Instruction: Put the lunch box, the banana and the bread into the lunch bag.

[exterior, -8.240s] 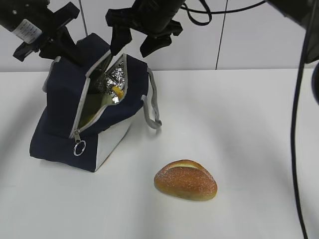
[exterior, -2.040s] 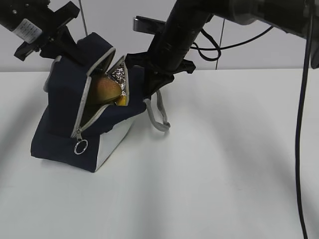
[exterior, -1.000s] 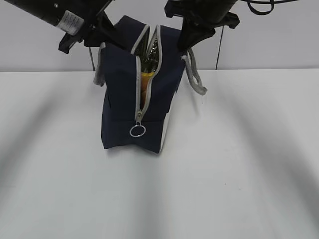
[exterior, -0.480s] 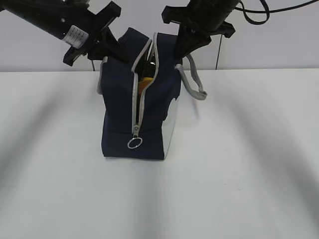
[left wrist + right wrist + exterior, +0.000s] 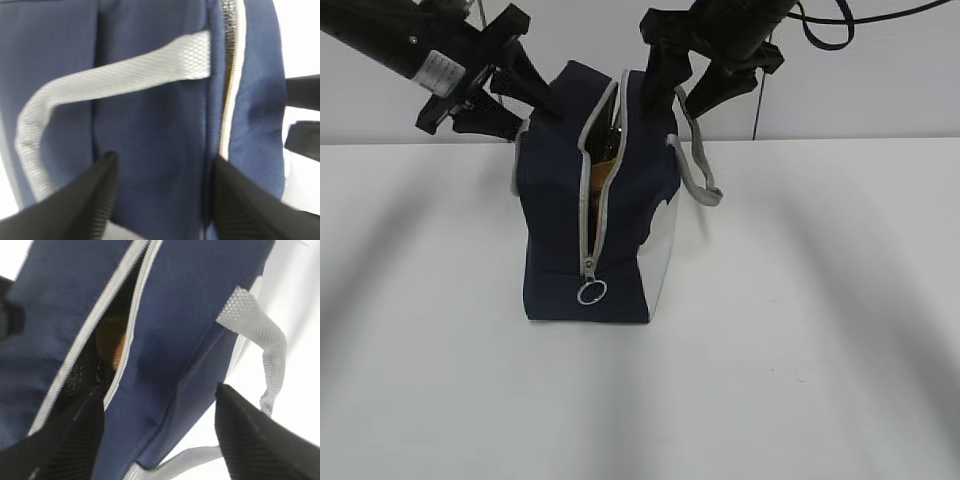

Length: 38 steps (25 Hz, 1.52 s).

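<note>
Left gripper (image 5: pixel 525 100) is spread wide against the upper left side of the lunch bag (image 5: pixel 560 230), which stands near the worktop's rear edge. Bread (image 5: pixel 111 340) is glimpsed inside the gaping zipper. Right gripper (image 5: pixel 685 85) is spread, straddling the bag's top right.

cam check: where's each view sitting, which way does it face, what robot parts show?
Exterior: in front, slanting down at the lunch bag; both arms at top.
Left wrist: close on the bag's side and grey strap; left gripper open.
Right wrist: at the zipper gap; right gripper open.
Shared: bag, zipper.
</note>
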Tool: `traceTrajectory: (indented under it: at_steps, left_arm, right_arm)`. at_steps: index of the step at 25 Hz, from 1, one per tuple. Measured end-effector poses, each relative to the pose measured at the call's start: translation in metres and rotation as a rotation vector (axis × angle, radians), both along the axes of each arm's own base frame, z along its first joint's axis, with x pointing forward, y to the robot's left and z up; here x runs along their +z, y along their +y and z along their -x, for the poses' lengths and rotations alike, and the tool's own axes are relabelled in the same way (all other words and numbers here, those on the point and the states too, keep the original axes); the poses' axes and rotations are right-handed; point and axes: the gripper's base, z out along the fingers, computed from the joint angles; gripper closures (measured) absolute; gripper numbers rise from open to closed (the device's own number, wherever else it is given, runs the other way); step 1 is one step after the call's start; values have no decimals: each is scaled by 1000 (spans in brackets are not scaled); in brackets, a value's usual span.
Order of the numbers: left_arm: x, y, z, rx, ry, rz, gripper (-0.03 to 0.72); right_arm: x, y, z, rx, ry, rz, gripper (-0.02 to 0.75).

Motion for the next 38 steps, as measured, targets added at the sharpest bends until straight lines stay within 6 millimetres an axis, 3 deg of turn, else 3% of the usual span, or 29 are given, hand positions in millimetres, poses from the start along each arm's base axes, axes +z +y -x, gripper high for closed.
traceTrajectory:
  at_steps: [6,10,15,21,26,29,32,38]
  left_arm:
    - [34,29,13,23,-51,-18,212]
    - [61,42,34,5,-101,-131,210]
    - [92,51,59,40,-160,-226,211]
    - [136,44,100,34,-280,-272,216]
    - [162,29,132,3,-344,-241,222]
    - [168,24,146,-9,-354,-225,225]
    - [161,23,158,-22,-330,-224,232]
    - [122,25,171,-40,-196,-247,236]
  right_arm:
    - [34,3,20,23,-93,38,216]
    - [58,20,52,90,-161,99,215]
    - [61,39,96,192,-209,267,215]
    - [63,37,147,283,-213,341,215]
    - [64,23,188,306,-363,266,215]
    - [51,14,209,330,-478,198,215]
    - [21,5,226,352,-566,133,215]
    - [-41,-11,245,211,-647,11,215]
